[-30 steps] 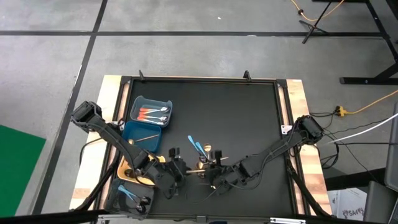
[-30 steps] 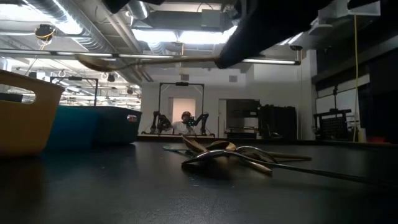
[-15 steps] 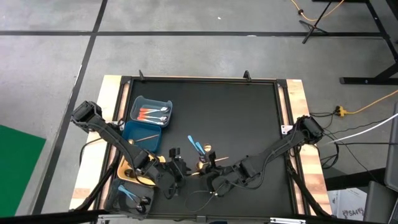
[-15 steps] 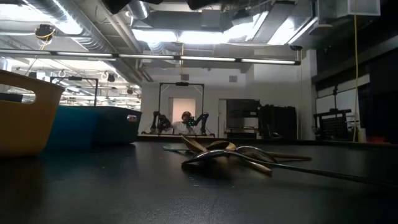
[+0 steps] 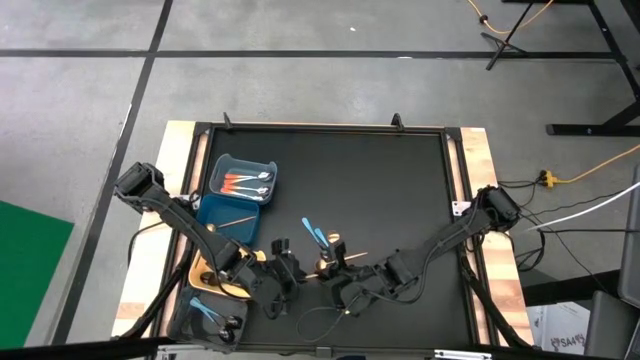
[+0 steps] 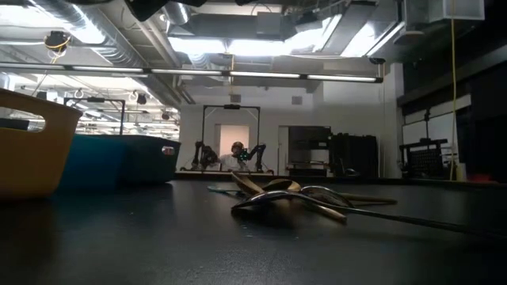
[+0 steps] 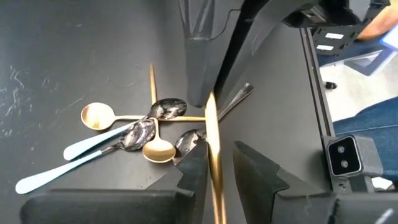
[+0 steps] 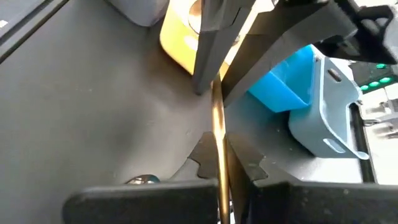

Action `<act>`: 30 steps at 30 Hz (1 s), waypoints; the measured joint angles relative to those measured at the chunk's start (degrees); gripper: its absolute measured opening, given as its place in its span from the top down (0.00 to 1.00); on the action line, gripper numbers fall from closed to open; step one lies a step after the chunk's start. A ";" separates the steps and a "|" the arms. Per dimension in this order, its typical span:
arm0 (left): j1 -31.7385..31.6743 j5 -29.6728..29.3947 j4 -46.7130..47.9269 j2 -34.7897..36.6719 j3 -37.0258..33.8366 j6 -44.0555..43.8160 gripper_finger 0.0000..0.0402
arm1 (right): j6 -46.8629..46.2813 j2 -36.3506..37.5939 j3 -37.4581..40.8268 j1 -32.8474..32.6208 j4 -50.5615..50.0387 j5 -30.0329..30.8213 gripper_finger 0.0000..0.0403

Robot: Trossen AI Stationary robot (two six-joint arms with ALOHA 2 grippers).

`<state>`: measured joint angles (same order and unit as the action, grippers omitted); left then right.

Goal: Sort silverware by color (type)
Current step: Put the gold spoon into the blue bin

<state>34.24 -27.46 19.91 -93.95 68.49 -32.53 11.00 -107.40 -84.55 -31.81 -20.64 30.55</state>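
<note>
two grippers are seen meeting over the near middle of the table, apparently mid hand-over of one gold utensil (image 8: 217, 134). in the right wrist view the right gripper (image 8: 219, 163) is clamped tight on the thin gold handle, which runs straight out toward the other arm's fingers. in the left wrist view the same gold piece is seen passing between the fingers of the left gripper (image 7: 219, 163), which are held a little apart around it; whether it is actually being pinched there cannot be told. in the high view both grippers are placed close together, just in front of the loose pile of silverware (image 5: 328, 252), where gold and dark spoons are tangled with two light blue pieces (image 7: 74, 157). the yellow bin (image 5: 207, 281) is sat near the left arm, with the blue bin (image 5: 228, 215) behind it and orange-handled pieces (image 5: 240, 183) already laid in the grey-blue tray (image 5: 222, 164). judging by that, the step in hand is the passing of a gold piece across for binning. next, a firm close by the left fingers would be needed before anything is released on the right, or the piece could be dropped.
</note>
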 joint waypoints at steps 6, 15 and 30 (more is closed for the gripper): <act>0.00 -0.01 0.01 0.00 0.00 -0.10 0.82 | 0.06 0.00 0.00 0.00 0.93 0.78 1.00; 0.00 -0.03 0.01 0.00 0.00 -0.22 0.86 | 1.32 -0.01 0.00 -0.02 1.06 0.77 1.00; -1.25 0.34 0.39 0.00 0.00 -0.33 0.97 | 1.31 -0.02 0.02 -0.01 0.88 0.95 1.00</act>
<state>32.99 -27.12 20.31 -93.95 68.49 -32.86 12.32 -107.42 -84.53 -31.83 -19.76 31.50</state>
